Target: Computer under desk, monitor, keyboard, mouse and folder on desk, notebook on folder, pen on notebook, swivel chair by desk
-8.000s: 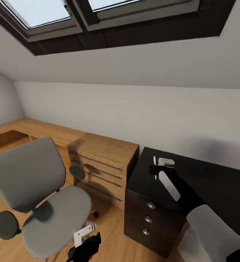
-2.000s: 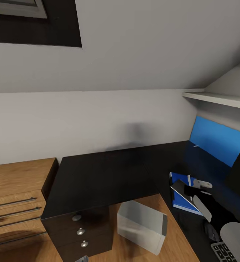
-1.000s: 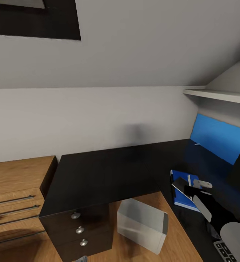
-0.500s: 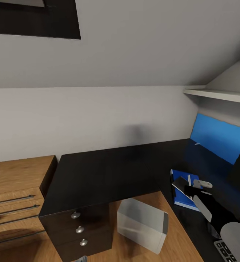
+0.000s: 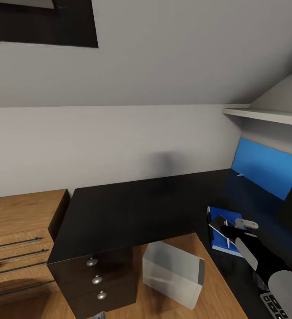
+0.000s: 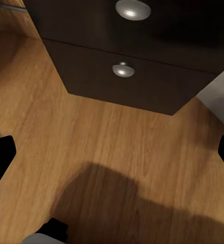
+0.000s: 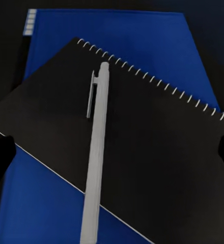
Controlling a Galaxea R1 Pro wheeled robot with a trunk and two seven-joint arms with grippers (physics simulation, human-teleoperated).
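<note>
Two fingers of the right gripper point(image 5: 232, 229) spread wide apart — above the slim white pen point(image 7: 95, 158), lying across the dark spiral-bound notebook point(image 7: 142, 147) on the bright blue folder point(image 7: 137, 43) on the glossy black desk point(image 5: 132, 208). Left gripper point(image 6: 112, 157) — wide apart too, over plank floor point(image 6: 107, 147).

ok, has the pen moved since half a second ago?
Yes. In the head view the pen dropped toward the folder's near edge, onto the notebook.
</note>
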